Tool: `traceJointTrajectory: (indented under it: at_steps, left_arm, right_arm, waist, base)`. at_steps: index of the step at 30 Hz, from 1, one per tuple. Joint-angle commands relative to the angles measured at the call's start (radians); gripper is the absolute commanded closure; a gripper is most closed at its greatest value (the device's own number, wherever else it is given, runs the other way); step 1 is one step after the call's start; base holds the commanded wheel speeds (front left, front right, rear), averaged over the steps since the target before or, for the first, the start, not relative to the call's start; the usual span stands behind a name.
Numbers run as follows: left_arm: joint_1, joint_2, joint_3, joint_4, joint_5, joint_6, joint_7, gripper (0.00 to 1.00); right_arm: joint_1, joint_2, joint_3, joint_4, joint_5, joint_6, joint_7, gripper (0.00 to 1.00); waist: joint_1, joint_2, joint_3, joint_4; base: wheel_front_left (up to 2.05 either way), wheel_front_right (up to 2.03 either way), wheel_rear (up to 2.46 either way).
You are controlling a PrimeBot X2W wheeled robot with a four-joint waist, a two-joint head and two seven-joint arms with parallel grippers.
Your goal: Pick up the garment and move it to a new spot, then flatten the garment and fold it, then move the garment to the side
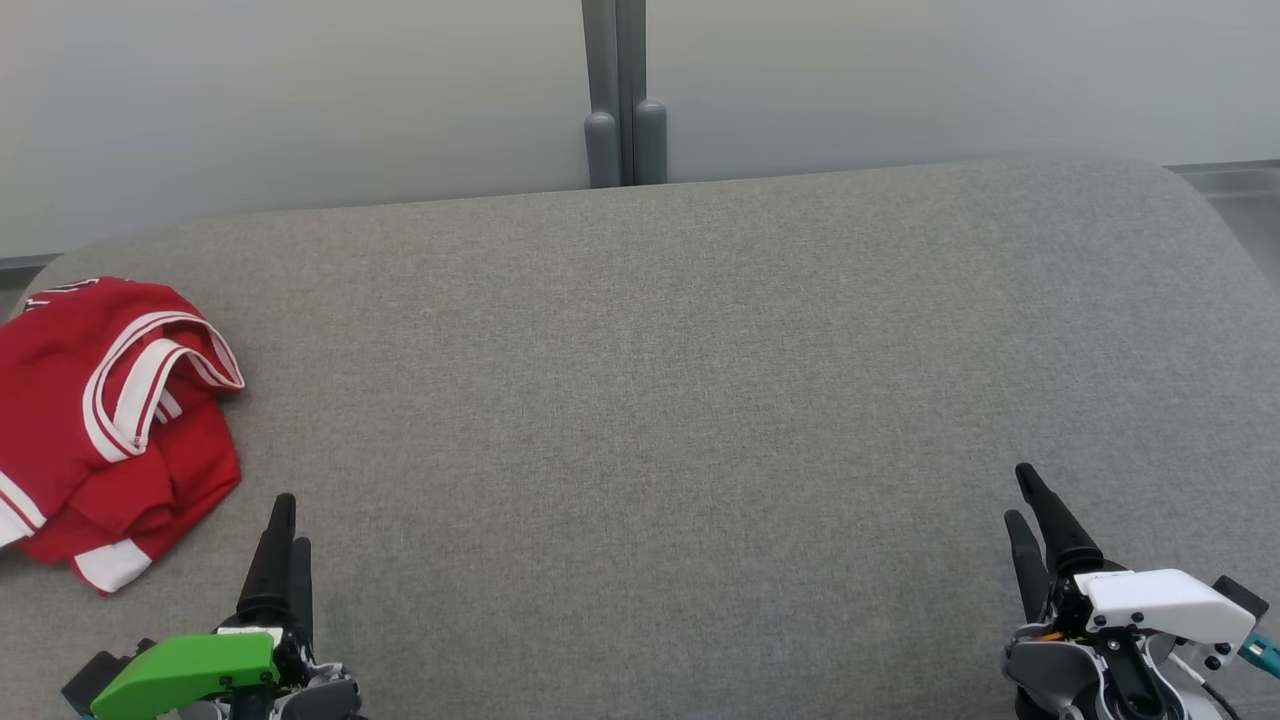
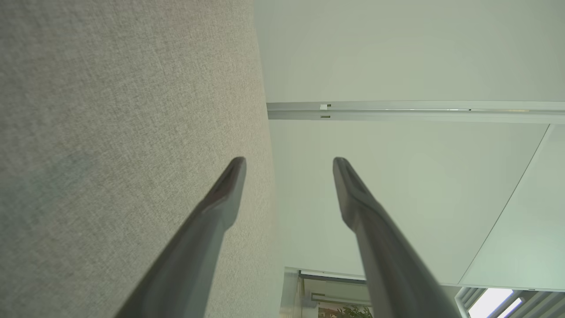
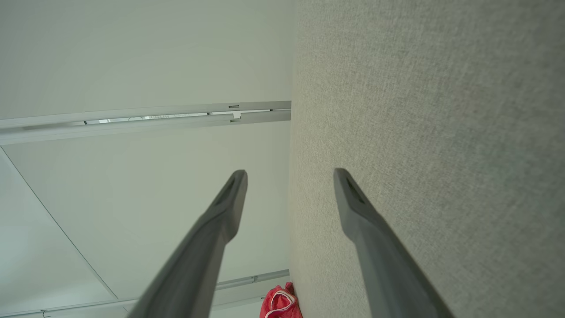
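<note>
The garment (image 1: 105,420) is a red jersey with white stripes, lying crumpled at the far left edge of the grey fabric surface (image 1: 660,400). A small part of the garment (image 3: 280,304) also peeks in at the bottom of the right wrist view. My left gripper (image 1: 290,525) stands at the lower left, just right of the garment and apart from it. In its wrist view the left gripper (image 2: 289,165) is open and empty. My right gripper (image 1: 1025,500) is at the lower right, far from the garment. The right gripper (image 3: 289,176) is open too, holding nothing.
A pale wall runs behind the surface, with a grey post (image 1: 622,100) at its middle. The surface's rounded corners fall away at the far left and far right. A wall rail (image 2: 415,110) shows past the surface edge.
</note>
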State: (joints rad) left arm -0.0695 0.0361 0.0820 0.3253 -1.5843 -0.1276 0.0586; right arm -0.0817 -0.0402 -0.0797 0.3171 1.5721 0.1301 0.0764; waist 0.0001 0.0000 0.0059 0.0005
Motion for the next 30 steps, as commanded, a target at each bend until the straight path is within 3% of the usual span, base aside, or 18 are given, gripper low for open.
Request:
traceJointTrajectory:
  at_steps: [1, 18, 30]
  left_arm:
    - [-0.029, 0.006, -0.003, -0.017, 0.042, -0.001, -0.013, 0.00]
    - [-0.049, 0.010, -0.027, -0.025, 0.487, 0.008, -0.081, 0.00]
    - [-0.058, 0.040, -0.096, -0.015, 0.750, 0.070, -0.124, 0.00]
  right_arm:
    - [-0.028, -0.015, 0.011, -0.020, -0.029, 0.000, -0.015, 0.00]
    - [-0.046, -0.022, 0.030, -0.040, -0.418, 0.000, -0.086, 0.00]
    - [-0.054, -0.028, 0.066, -0.032, -0.660, 0.000, -0.132, 0.00]
  waist:
    - [0.0000, 0.0000, 0.001, 0.000]
    - [0.0000, 0.0000, 0.007, 0.003]
    - [0.0000, 0.0000, 0.012, 0.005]
  base:
    - [0.00, 0.00, 0.00]
    - [0.00, 0.00, 0.00]
    - [0.00, 0.00, 0.00]
